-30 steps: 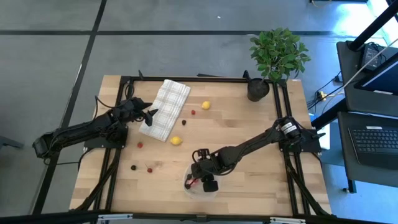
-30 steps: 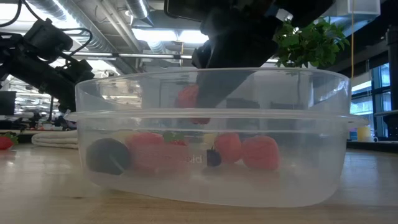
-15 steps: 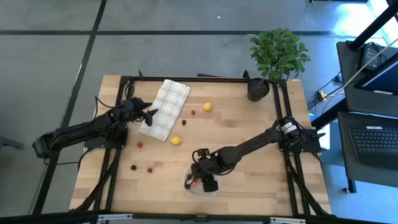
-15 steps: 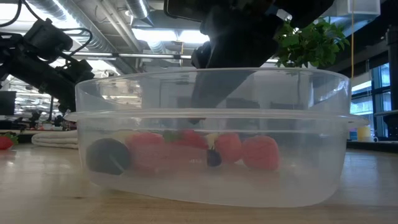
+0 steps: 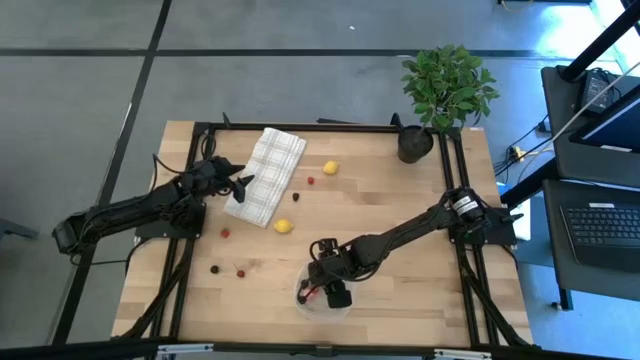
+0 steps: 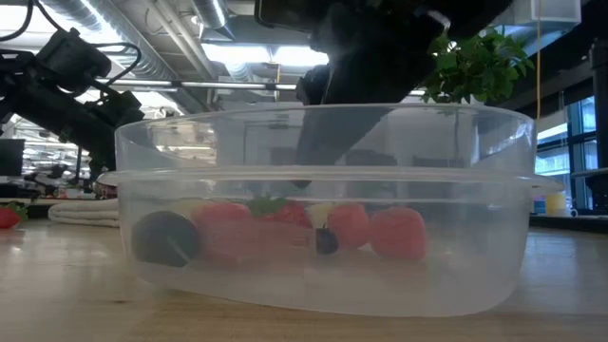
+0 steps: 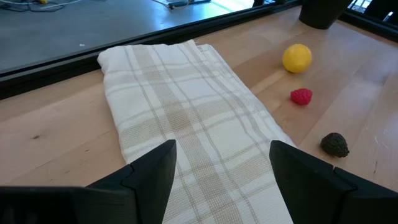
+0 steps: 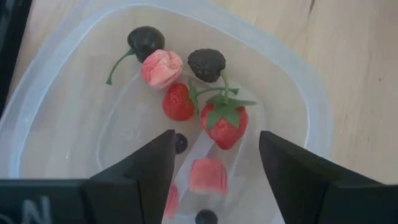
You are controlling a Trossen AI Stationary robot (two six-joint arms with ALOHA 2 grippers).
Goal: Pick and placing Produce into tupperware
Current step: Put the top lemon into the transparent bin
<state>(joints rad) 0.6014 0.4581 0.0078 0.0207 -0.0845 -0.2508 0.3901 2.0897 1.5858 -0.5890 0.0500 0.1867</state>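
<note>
Tupperware [image 8: 298, 93] holds strawberry [image 8: 225, 123], dark cherry [image 8: 144, 41], blackberry [image 8: 206, 64], pink pieces

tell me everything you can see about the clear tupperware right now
The tupperware is a small, round, see-through plastic container with a whitish rim and a stepped band below the lip. It sits upright on the wooden table near its front edge. Inside lie a strawberry, a smaller red berry, a pink raspberry, a blackberry, a dark cherry with a stem, and small pink and dark pieces. The right pincer hangs open with its tips inside it, holding nothing.
</note>
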